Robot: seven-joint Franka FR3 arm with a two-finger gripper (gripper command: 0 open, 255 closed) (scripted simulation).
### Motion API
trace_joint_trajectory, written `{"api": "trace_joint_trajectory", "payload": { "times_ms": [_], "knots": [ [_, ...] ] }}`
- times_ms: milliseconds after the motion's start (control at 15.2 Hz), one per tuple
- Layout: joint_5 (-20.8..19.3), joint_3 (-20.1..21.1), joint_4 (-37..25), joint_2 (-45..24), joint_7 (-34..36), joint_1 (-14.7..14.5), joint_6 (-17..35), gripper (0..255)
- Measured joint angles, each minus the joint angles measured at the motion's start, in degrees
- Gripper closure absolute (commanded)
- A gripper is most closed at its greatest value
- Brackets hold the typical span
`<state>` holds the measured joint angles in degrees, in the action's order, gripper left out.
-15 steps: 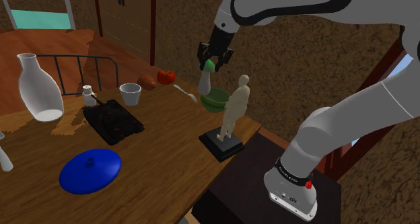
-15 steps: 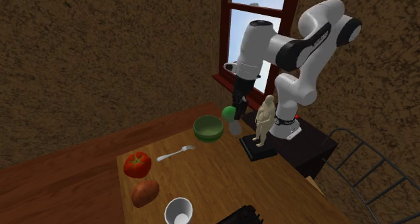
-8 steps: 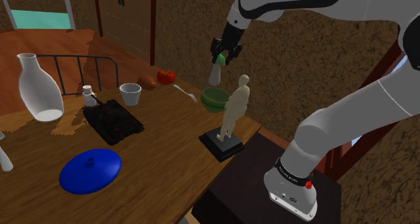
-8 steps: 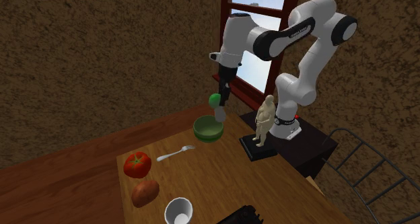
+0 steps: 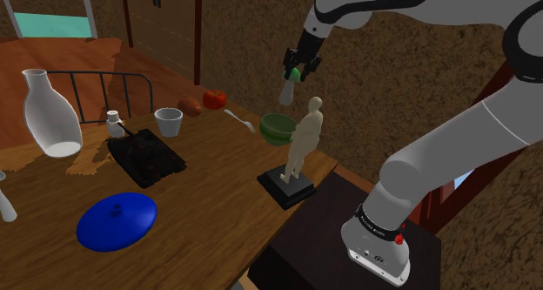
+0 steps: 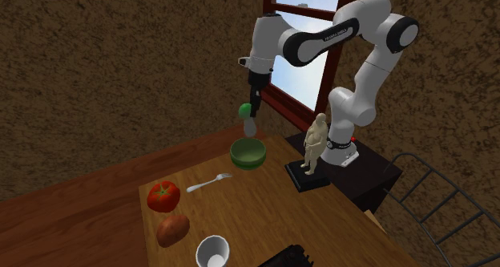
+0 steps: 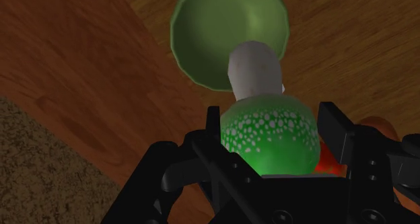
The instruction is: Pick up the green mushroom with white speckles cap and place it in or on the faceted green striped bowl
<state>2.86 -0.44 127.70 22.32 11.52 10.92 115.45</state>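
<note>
Green mushroom (image 5: 285,90): probably light, rigid; smooth rounded cap (image 7: 269,136) could slip.
Gripper (image 5: 298,68): clenched on cap's sides, stem (image 7: 254,68) hanging free.
Bowl (image 6: 247,153): roughly below, by tabletop's (image 6: 256,213) edge.

A light brown, plank-topped wooden bench (image 6: 264,217) anchors the room. Rough, earth-brown textured walls (image 6: 120,81) rise behind its far edge. Just past its corner, a tall window with a dark red-brown frame (image 6: 308,79) shows bright blue sky. Beside the bench spreads a darker reddish-brown wooden surface (image 5: 52,62), seemingly the floor. A dark frame of thin metal rods (image 5: 96,72) stands at the bench's edge. Beyond the bench are a brown wooden door with a black latch (image 5: 165,27) and a pale-framed teal opening (image 5: 48,24).
</note>
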Motion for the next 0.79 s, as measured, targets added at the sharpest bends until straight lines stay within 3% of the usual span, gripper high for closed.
{"api": "trace_joint_trajectory", "payload": {
  "times_ms": [792],
  "knots": [
    [0.27, -0.12, 7.72, -1.75, -0.69, -0.03, 9.43, 255]
  ]
}}
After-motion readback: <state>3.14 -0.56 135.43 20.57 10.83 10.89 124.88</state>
